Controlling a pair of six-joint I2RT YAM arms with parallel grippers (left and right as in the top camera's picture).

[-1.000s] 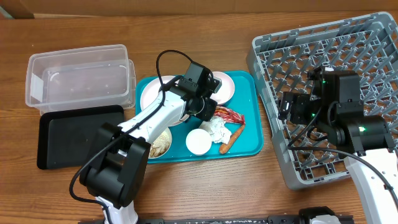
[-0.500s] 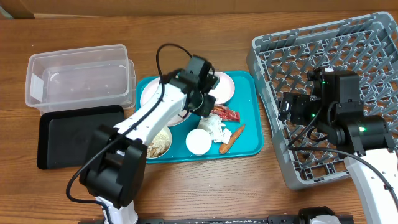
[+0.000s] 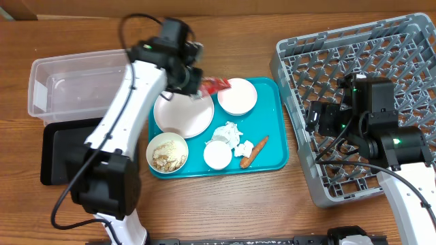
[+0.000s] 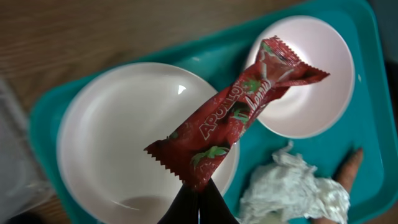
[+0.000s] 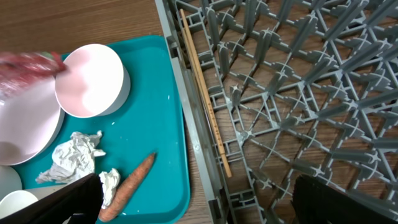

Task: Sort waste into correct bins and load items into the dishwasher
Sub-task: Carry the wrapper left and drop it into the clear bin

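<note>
**Overhead:** Your left tool [image 3: 194, 76] is clenching one end of the red snack wrapper [image 3: 215, 84] and holding it in the air over the far edge of the teal tray [image 3: 274, 155]. The wrapper is hanging between the large plate [image 3: 182, 114] and the empty bowl [image 3: 236, 96]. The clear tub [image 3: 82, 85] and the black tray [image 3: 68, 146] are sitting on the worktop [image 3: 225, 204] just beside the teal tray, and both are showing nothing inside. The crumpled paper [image 3: 230, 135], carrot [image 3: 255, 151], cup [image 3: 218, 155] and scraps bowl [image 3: 167, 152] are waiting on the teal tray. Your right tool [image 3: 317, 117] is hovering over the tray-side edge of the dish rack [image 3: 409, 61].

**Left wrist:** The fingertips are pinching the wrapper's crimped end tight. The rest of the wrapper is dangling free above the plate and bowl, touching neither.

**Right wrist:** The right tool is spread wide and gripping nothing. A wooden stick [image 5: 202, 87] is lying in the rack, near the edge closest to the tray.

**Step:** You are doing waste sorting, and the wrapper is going first. Next, you are likely swinging the left arm over the bins and letting go only once the wrapper is fully inside a rim. Which bin takes wrappers, I cannot tell.
</note>
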